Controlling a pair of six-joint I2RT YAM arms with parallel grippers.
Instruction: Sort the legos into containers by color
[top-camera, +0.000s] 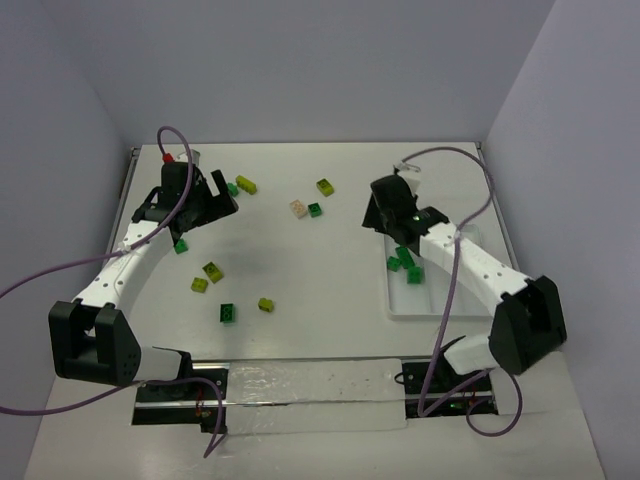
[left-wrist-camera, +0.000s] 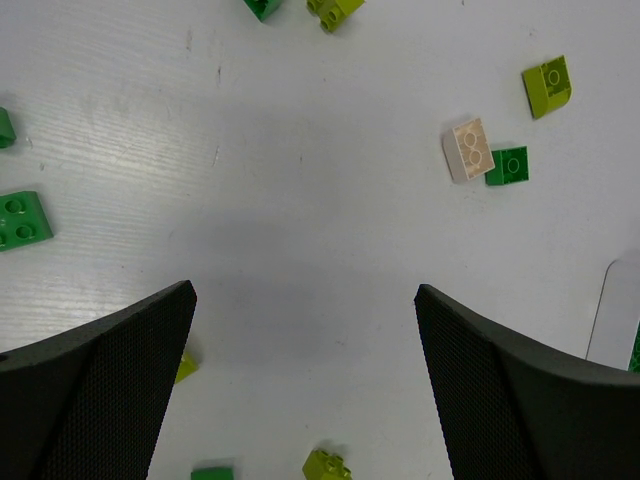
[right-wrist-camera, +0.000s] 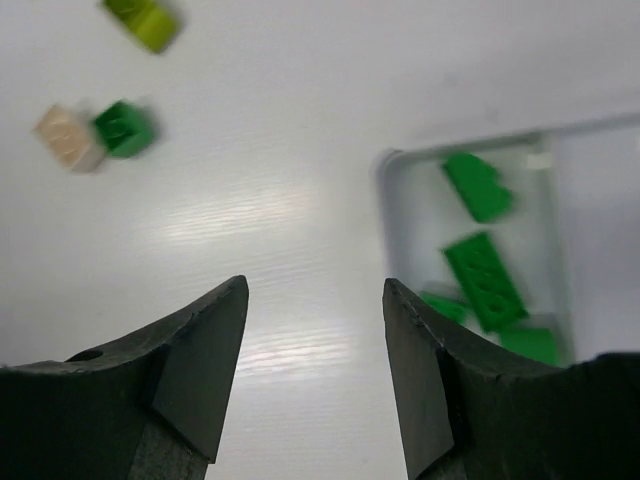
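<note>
Both sets of jaws are spread wide with nothing in them. The left gripper (left-wrist-camera: 305, 295) hangs over bare table (left-wrist-camera: 300, 200) on the far left, and the right gripper (right-wrist-camera: 315, 285) sits just off the corner of the white tray (right-wrist-camera: 385, 170). My guess is each arm covers its own half, with the right one close to the tray since that's the drop-off. Only dark green bricks (right-wrist-camera: 485, 280) show in the tray, all in the compartment nearest the table's middle, so that lane reads as the dark green one. The other legos are loose on the table: a peach brick (top-camera: 298, 208) right beside a dark green brick (top-camera: 314, 209), a yellow-green brick (top-camera: 325, 187) near them, and more loose bricks (top-camera: 213, 271) down the left side. No brand, label or writing I can read anywhere.
</note>
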